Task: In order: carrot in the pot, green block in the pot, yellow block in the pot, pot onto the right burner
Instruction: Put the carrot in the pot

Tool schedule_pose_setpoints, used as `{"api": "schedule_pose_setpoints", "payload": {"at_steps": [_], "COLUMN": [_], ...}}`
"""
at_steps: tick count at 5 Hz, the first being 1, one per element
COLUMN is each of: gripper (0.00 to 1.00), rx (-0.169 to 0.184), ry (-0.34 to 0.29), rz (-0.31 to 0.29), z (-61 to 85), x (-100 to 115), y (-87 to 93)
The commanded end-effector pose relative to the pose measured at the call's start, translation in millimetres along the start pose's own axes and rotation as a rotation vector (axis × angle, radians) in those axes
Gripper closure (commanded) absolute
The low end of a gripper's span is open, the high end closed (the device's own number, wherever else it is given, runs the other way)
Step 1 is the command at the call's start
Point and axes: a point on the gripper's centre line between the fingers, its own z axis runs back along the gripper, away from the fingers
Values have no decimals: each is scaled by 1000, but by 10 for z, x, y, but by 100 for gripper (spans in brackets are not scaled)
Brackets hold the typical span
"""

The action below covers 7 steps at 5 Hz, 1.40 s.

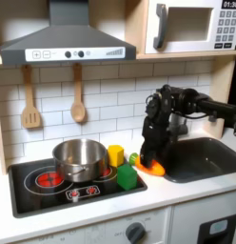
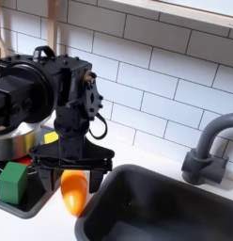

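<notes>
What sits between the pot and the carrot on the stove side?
In the first exterior view, the yellow block and green block stand between the pot and the carrot, which lies under the end effector.

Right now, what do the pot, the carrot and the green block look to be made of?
The pot looks like polished steel: bright, mirror-like wall reflecting the stove. The carrot, lying between the gripper's fingers, looks like smooth moulded plastic, orange with a green top and a soft sheen. The green block is a flat, matte green; painted wood or plastic, I cannot tell which.
</notes>
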Motion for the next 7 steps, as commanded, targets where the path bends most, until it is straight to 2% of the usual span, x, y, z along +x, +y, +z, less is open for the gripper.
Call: {"api": "schedule_pose_setpoints", "payload": {"at_steps": [1,2,3,4,7], "gripper": [0,0,39,100,100], "rx": [10,15,17,-2,-14], "ry": [20,49,10,17,-25], "rz": [-10,-12,1,-4,-28], "z": [-82,-192,-125,-133,68], "x": [-91,-114,-61,-80,-85], "y": [73,89,151,95,66]}}
